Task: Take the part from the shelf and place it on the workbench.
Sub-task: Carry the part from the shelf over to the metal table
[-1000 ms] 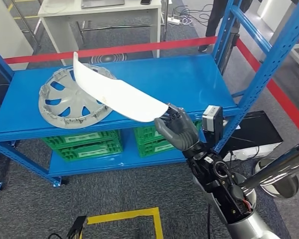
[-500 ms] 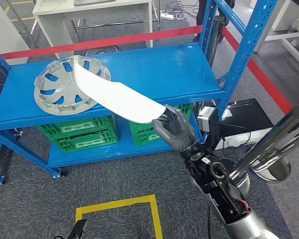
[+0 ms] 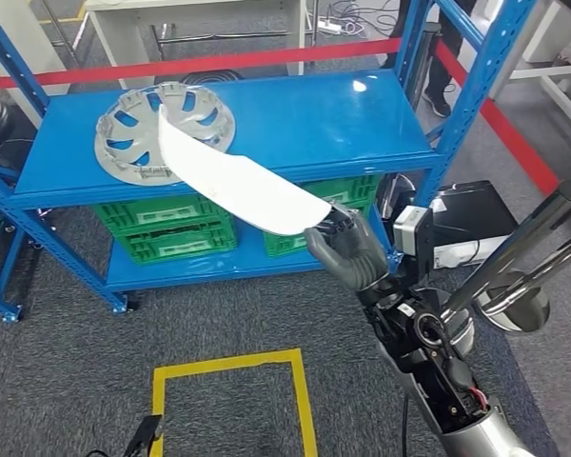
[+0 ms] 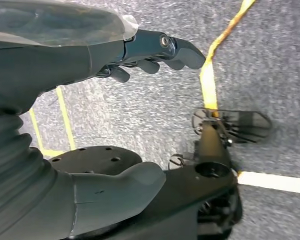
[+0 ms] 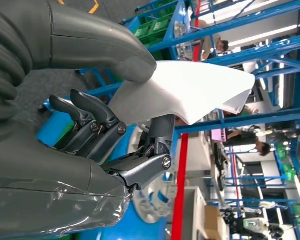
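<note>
in the head view a blue shelf [image 3: 325,124] ran across the upper half of the frame. at its upper left a silver wheel cover [image 3: 135,133] lay flat on the top deck. green crates [image 3: 171,233] sat on the lower deck beneath it, left of centre. a red barrier tape [image 3: 218,59] crossed the frame behind the shelf, and a yellow floor marking [image 3: 228,367] lay on the grey carpet at lower centre.

the white part [image 3: 240,186] stretched from the wheel cover's middle down to centre frame, clear of the top deck and tilted, its far end overlapping the wheel cover in the picture. whether that end touched the cover could not be determined.

just right of centre the right hand [image 3: 347,252] gripped the near end of the part, fingers closed around it. the right wrist view confirmed this: the thick grey thumb lay on one face of the part [image 5: 186,90] and the darker fingers [image 5: 103,125] curled against the other.

in the left wrist view the left hand [image 4: 103,55] hung over the carpet, its fingers [image 4: 171,47] held loosely apart and holding nothing.
</note>
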Controlling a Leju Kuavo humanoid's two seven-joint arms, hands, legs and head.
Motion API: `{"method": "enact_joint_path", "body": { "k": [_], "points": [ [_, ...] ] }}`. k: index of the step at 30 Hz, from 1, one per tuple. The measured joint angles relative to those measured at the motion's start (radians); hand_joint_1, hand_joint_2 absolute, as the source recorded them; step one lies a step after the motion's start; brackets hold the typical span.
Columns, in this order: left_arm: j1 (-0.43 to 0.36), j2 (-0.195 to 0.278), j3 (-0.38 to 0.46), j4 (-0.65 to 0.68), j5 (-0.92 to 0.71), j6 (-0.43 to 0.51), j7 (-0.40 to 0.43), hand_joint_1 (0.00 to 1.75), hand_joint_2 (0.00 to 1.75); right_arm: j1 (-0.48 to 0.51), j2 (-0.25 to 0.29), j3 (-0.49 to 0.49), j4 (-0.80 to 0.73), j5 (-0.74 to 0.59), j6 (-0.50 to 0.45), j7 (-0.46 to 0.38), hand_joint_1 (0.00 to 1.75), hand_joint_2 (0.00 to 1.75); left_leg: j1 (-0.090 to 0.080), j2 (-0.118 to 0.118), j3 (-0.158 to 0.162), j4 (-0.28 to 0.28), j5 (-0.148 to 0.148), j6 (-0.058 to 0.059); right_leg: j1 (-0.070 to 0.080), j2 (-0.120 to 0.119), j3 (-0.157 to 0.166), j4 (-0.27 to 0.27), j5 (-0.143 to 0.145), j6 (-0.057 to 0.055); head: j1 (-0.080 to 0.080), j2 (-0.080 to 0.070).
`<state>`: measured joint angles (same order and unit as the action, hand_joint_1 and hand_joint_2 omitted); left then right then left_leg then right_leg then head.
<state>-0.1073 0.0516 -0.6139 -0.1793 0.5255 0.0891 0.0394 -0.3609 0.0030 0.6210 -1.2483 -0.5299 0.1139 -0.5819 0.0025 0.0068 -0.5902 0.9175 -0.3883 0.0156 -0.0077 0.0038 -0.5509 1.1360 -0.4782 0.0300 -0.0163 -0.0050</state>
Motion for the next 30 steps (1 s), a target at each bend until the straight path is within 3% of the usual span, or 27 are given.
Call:
{"method": "enact_joint_path", "body": {
  "k": [2,3,5,6,8,10,11,12,13,15,17,18,20,22,24,26,27,28,30],
  "points": [
    [0.0,0.0,-0.002,0.0,0.001,0.003,0.0,0.0,1.75,-0.001,0.0,0.0,-0.001,0.0,-0.001,0.0,1.75,1.75,-0.003,0.0,-0.014,0.013,0.012,-0.01,0.003,0.001,0.1,-0.151,-0.028,-0.01,0.001,0.0],
    [0.0,0.0,-0.002,0.0,0.001,0.004,0.0,0.0,1.75,-0.002,0.0,0.0,-0.002,0.0,0.0,0.0,1.75,1.75,-0.004,0.0,-0.017,0.016,0.018,-0.015,0.006,0.001,0.124,-0.193,-0.048,-0.016,0.0,0.0],
    [-0.001,0.002,-0.003,0.0,0.002,0.006,0.0,0.0,1.75,-0.003,0.0,0.0,-0.003,-0.001,0.001,0.0,1.75,1.75,-0.001,0.0,-0.021,0.02,0.026,-0.026,0.006,0.0,0.125,-0.21,-0.047,-0.032,-0.002,0.0],
    [-0.001,0.004,-0.003,0.0,0.003,0.007,0.0,0.0,1.75,-0.003,0.0,0.0,-0.003,-0.001,0.003,-0.001,1.75,1.75,0.0,0.0,-0.028,0.032,0.014,-0.032,0.005,-0.001,0.12,-0.211,-0.04,-0.04,-0.003,0.0],
    [-0.001,0.004,-0.004,0.0,0.007,0.008,-0.002,0.0,1.75,-0.004,0.0,0.0,-0.003,0.001,0.01,-0.004,1.75,1.75,0.004,-0.001,-0.064,0.118,-0.054,-0.043,0.001,-0.004,0.105,-0.213,-0.023,-0.054,-0.01,0.0],
    [0.0,0.004,-0.004,0.0,0.013,0.01,-0.007,0.0,1.75,-0.004,0.0,0.0,-0.003,0.012,0.016,-0.008,1.75,1.75,0.006,-0.001,-0.119,0.262,-0.134,-0.052,0.002,-0.005,0.086,-0.211,-0.01,-0.059,-0.016,0.0],
    [0.0,0.004,-0.004,0.0,0.016,0.012,-0.01,0.0,1.75,-0.004,0.0,0.001,-0.003,0.022,0.018,-0.01,1.75,1.75,0.007,-0.001,-0.136,0.316,-0.151,-0.054,0.002,-0.008,0.077,-0.21,-0.005,-0.059,-0.018,0.0],
    [0.0,0.005,-0.004,0.0,0.018,0.013,-0.012,0.0,1.75,-0.004,0.0,0.001,-0.002,0.032,0.019,-0.011,1.75,1.75,0.007,-0.001,-0.134,0.331,-0.148,-0.054,0.002,-0.012,0.07,-0.208,-0.001,-0.059,-0.02,0.0],
    [0.0,0.006,-0.004,0.0,0.02,0.014,-0.014,0.0,1.75,-0.004,0.0,0.001,-0.002,0.041,0.019,-0.013,1.75,1.75,0.007,0.0,-0.11,0.304,-0.127,-0.052,0.002,-0.017,0.066,-0.207,0.001,-0.058,-0.024,0.0],
    [-0.003,0.008,-0.004,0.0,0.022,0.015,-0.016,0.0,1.75,-0.005,0.0,0.002,-0.003,0.052,0.019,-0.016,1.75,1.75,0.004,0.018,-0.017,0.157,-0.07,-0.042,0.004,-0.028,0.064,-0.205,0.002,-0.056,-0.031,0.0],
    [-0.008,0.012,-0.004,0.0,0.023,0.016,-0.017,0.0,1.75,-0.007,0.0,0.002,-0.003,0.055,0.02,-0.018,1.75,1.75,-0.007,0.044,0.05,0.035,-0.042,-0.028,0.009,-0.043,0.063,-0.204,0.002,-0.05,-0.036,0.0],
    [-0.009,0.014,-0.004,0.0,0.025,0.017,-0.017,0.0,1.75,-0.008,0.0,0.002,-0.003,0.056,0.021,-0.019,1.75,1.75,-0.012,0.049,0.059,0.011,-0.041,-0.021,0.011,-0.051,0.063,-0.203,0.002,-0.045,-0.037,0.0],
    [-0.008,0.017,-0.005,0.0,0.032,0.019,-0.017,0.0,1.75,-0.01,0.0,0.004,-0.003,0.059,0.026,-0.019,1.75,1.75,-0.011,0.033,0.056,0.0,-0.038,-0.01,0.013,-0.065,0.062,-0.202,-0.001,-0.034,-0.033,0.0],
    [-0.005,0.018,-0.007,0.0,0.038,0.021,-0.018,0.0,1.75,-0.013,0.001,0.004,-0.003,0.061,0.031,-0.019,1.75,1.75,-0.004,0.015,0.054,-0.008,-0.032,-0.001,0.011,-0.048,0.047,-0.165,-0.03,-0.023,-0.028,0.0],
    [-0.003,0.019,-0.008,0.0,0.043,0.024,-0.02,0.0,1.75,-0.015,0.001,0.005,-0.002,0.064,0.033,-0.019,1.75,1.75,-0.001,-0.002,0.052,-0.012,-0.027,0.005,0.008,-0.019,-0.004,-0.044,-0.098,-0.015,-0.018,0.0],
    [0.0,0.02,-0.009,0.0,0.051,0.026,-0.021,0.0,1.75,-0.015,0.001,0.007,0.001,0.068,0.035,-0.016,1.75,1.75,0.0,-0.021,0.048,-0.01,-0.025,0.008,0.005,-0.01,-0.067,0.093,-0.15,-0.011,-0.011,0.0],
    [0.003,0.02,-0.009,0.0,0.055,0.027,-0.022,0.0,1.75,-0.015,0.001,0.008,0.003,0.07,0.037,-0.014,1.75,1.75,0.0,-0.032,0.048,-0.008,-0.025,0.008,0.004,-0.008,-0.079,0.117,-0.147,-0.01,-0.009,0.0],
    [0.007,0.02,-0.009,0.0,0.058,0.027,-0.022,0.0,1.75,-0.016,0.001,0.009,0.005,0.07,0.04,-0.013,1.75,1.75,0.0,-0.044,0.047,-0.005,-0.025,0.008,0.002,-0.007,-0.071,0.098,-0.123,-0.009,-0.006,0.0],
    [0.011,0.02,-0.009,0.0,0.065,0.028,-0.024,0.0,1.75,-0.02,0.001,0.012,0.006,0.07,0.047,-0.011,1.75,1.75,0.002,-0.069,0.046,0.004,-0.028,0.003,-0.005,0.017,-0.011,-0.037,-0.044,-0.01,-0.004,0.0]
  ]
}}
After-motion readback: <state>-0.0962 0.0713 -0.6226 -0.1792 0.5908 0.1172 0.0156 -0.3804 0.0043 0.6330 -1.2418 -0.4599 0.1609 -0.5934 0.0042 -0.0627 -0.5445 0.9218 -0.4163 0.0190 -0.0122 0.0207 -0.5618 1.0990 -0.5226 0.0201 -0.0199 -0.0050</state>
